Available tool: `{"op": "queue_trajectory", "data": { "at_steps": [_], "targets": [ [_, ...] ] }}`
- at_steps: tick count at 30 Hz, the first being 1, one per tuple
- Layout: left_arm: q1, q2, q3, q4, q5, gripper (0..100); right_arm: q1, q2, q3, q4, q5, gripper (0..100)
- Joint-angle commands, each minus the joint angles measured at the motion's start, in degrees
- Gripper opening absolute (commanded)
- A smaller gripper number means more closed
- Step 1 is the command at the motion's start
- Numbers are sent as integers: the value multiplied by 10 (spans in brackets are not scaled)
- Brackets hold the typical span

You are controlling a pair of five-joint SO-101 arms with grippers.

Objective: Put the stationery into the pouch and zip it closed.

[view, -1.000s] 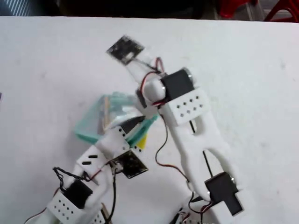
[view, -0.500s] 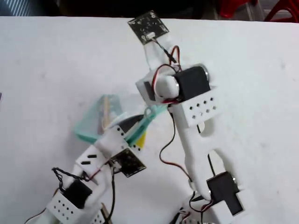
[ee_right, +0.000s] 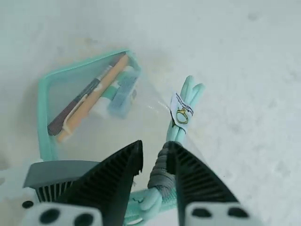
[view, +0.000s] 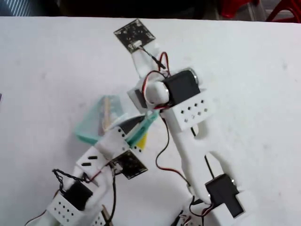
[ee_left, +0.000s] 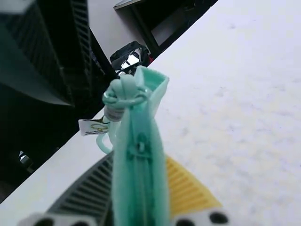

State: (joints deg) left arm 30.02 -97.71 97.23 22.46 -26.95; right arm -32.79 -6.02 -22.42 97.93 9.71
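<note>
Nearest the arm bases, the left end effector [view: 135, 132] is clenched on 1 end of the translucent plastic pouch with teal edging [view: 96, 122]. The left wrist view shows the teal zipper seam pinched edge-up between a dark grey pad and a yellow pad. From that grip the pouch extends away from the left arm over the white counter [view: 244, 61], well inside its edges. Through its clear wall the stationery [ee_right: 89, 101] can be seen: long orange and dark sticks lying side by side, with a pale blue piece next to them.

Just beyond the held end, the right end effector [ee_right: 154, 148] comes in from the other side. Its 2 black ribbed fingers are open near the grey collar of the teal cord zip pull [ee_right: 162, 175]. The cord's loop and a small white tag [ee_right: 181, 113] stick out past the fingertips. The 2 end effectors sit close together at the same end of the pouch.
</note>
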Motion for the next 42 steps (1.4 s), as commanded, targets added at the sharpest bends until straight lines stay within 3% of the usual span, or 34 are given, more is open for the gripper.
{"op": "queue_trajectory", "data": {
  "at_steps": [1,11,23,35,40,42],
  "targets": [
    [-10,6,-3,-3,-4,24,-5,-22,24,10,-4,222],
    [-10,6,-3,-3,-6,24,-62,-46,-1,10,-33,224],
    [-10,6,-3,-3,-7,24,-36,-45,4,10,-66,226],
    [-10,6,-3,-2,-7,24,-2,68,73,11,-64,226],
    [-10,6,-3,-2,-7,24,4,73,104,11,5,208],
    [-10,6,-3,-2,-7,24,-13,76,119,11,20,134]
  ]
}}
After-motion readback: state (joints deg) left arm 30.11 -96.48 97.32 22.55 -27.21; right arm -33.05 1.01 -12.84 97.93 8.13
